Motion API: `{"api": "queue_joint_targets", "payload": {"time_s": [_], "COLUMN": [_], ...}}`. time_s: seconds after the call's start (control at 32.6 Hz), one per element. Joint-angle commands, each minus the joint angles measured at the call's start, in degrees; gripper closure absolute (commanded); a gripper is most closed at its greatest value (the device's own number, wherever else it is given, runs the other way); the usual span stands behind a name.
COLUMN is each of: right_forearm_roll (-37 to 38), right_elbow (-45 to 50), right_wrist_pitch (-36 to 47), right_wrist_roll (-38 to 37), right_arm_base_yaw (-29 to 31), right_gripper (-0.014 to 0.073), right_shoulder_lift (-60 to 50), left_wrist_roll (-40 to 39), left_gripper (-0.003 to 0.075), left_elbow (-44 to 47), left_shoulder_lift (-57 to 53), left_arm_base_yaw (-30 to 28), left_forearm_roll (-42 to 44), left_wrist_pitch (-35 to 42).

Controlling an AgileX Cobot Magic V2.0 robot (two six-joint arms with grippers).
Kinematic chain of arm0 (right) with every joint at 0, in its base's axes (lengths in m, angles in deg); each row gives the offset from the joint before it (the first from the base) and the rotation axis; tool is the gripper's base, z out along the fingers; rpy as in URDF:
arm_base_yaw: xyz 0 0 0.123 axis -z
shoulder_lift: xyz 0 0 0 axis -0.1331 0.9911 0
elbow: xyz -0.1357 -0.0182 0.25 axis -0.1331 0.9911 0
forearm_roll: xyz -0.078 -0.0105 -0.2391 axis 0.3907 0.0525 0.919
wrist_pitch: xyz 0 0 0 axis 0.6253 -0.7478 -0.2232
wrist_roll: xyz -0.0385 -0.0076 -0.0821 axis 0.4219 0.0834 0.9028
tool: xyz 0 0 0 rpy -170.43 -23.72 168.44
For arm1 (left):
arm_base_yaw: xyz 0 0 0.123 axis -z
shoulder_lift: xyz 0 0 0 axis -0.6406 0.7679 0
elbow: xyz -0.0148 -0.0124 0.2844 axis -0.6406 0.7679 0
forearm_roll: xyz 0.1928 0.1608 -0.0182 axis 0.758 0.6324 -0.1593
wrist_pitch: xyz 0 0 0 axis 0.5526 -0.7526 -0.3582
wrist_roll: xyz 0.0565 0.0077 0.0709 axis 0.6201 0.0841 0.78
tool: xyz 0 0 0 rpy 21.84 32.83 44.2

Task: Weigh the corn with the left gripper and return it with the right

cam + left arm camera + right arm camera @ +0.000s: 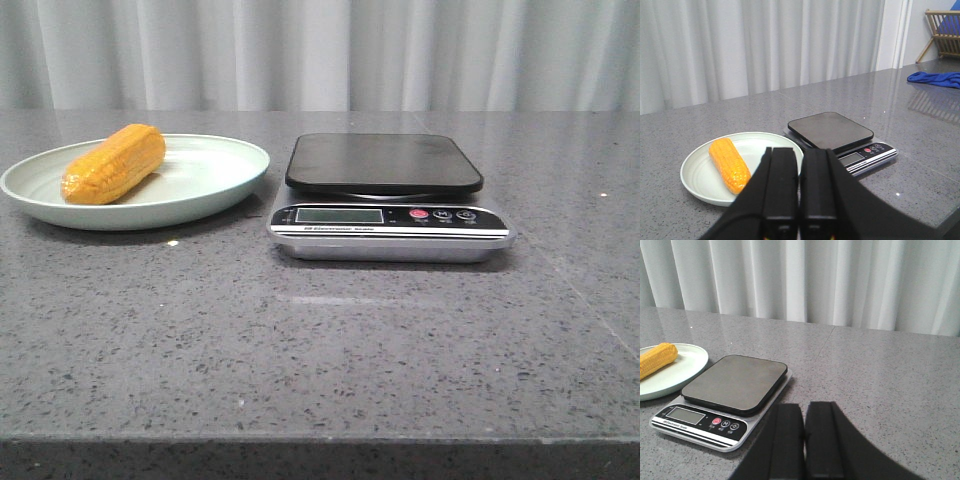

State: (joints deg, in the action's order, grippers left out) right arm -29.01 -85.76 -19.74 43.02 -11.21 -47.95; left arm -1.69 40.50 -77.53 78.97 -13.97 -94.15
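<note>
The orange-yellow corn point(114, 163) lies on the pale green plate point(215, 175) at the left of the table. It also shows in the left wrist view point(729, 165) and the right wrist view point(656, 359). A kitchen scale point(385, 197) with a bare dark platform stands to the right of the plate. My left gripper point(800, 156) is shut and empty, held back from the plate and above the table. My right gripper point(804, 409) is shut and empty, to the right of the scale point(730, 395). Neither gripper shows in the front view.
The grey stone table point(320, 350) ends at a front edge close to the camera. White curtains point(320, 50) hang behind it. A blue cloth point(936, 78) and a wooden rack point(944, 30) are far off to the right in the left wrist view.
</note>
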Motion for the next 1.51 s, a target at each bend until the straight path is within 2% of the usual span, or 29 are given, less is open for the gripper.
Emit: {"api": "queue_joint_targets", "payload": {"time_s": [0.0, 0.12, 0.22, 0.37, 0.52, 0.71, 0.98, 1.04, 1.29, 1.47], "right_forearm_roll": [0.81, 0.81, 0.81, 0.81, 0.81, 0.81, 0.81, 0.81, 0.81, 0.81], "right_elbow": [-1.23, -1.23, -1.23, -1.23, -1.23, -1.23, -1.23, -1.23, -1.23, -1.23], "right_wrist_pitch": [5.02, 5.02, 5.02, 5.02, 5.02, 5.02, 5.02, 4.96, 5.01, 5.01], "right_wrist_roll": [0.02, 0.02, 0.02, 0.02, 0.02, 0.02, 0.02, 0.02, 0.02, 0.02], "right_arm_base_yaw": [0.43, 0.43, 0.43, 0.43, 0.43, 0.43, 0.43, 0.43, 0.43, 0.43], "right_gripper": [0.0421, 0.0421, 0.0421, 0.0421, 0.0421, 0.0421, 0.0421, 0.0421, 0.0421, 0.0421], "right_shoulder_lift": [0.76, 0.76, 0.76, 0.76, 0.76, 0.76, 0.76, 0.76, 0.76, 0.76], "left_wrist_roll": [-0.13, -0.13, -0.13, -0.13, -0.13, -0.13, -0.25, -0.23, -0.13, -0.13], "left_gripper": [0.0594, 0.0594, 0.0594, 0.0594, 0.0594, 0.0594, 0.0594, 0.0594, 0.0594, 0.0594], "left_elbow": [-0.84, 1.12, 3.0, 5.87, 9.94, 15.33, 24.27, 24.18, 24.29, 24.29], "left_shoulder_lift": [0.9, 0.99, 0.99, 0.99, 0.99, 0.99, -2.19, -2.29, -2.29, -2.29], "left_arm_base_yaw": [-0.06, -1.04, -5.3, -18.3, -32.56, -42.49, -42.82, -42.06, -36.82, -36.56], "left_forearm_roll": [-0.11, 1.57, 4.73, 4.27, -0.27, -0.38, -0.95, -1.21, -0.44, -2.67], "left_wrist_pitch": [4.95, 5.18, 5.18, 7.8, 12.83, 18.89, 28.79, 27.07, 28.66, 31.98]}}
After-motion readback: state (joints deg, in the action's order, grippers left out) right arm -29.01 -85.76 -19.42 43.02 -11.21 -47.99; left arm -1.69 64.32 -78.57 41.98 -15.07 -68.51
